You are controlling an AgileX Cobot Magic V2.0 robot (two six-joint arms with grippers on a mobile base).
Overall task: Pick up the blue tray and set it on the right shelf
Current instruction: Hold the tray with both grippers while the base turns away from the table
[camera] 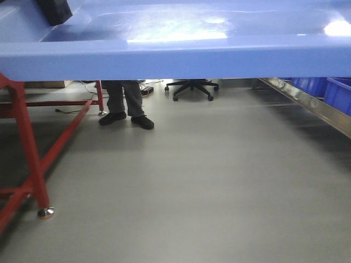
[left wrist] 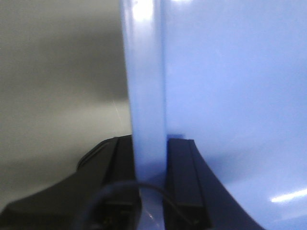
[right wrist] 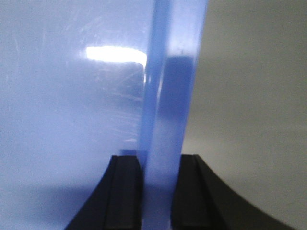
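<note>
Left end effector (left wrist: pixel 149 148) and right end effector (right wrist: pixel 156 163) each clamp the blue tray (camera: pixel 164 57).

The left hand (left wrist: pixel 149 146) grips the blue tray (left wrist: pixel 230 86) by its rim, one black finger (left wrist: pixel 182 177) either side, with blurred grey floor (left wrist: pixel 57 72) at left.

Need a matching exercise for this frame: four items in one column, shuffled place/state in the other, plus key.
Items
1. blue tray
2. left hand
3. red leg
4. office chair

Place or state
A. black, far back in the room
B. spans the top of the front view
C. left edge, foot on the floor
D. shut on a pale blue rim

Pairs: 1-B, 2-D, 3-C, 4-A
</note>
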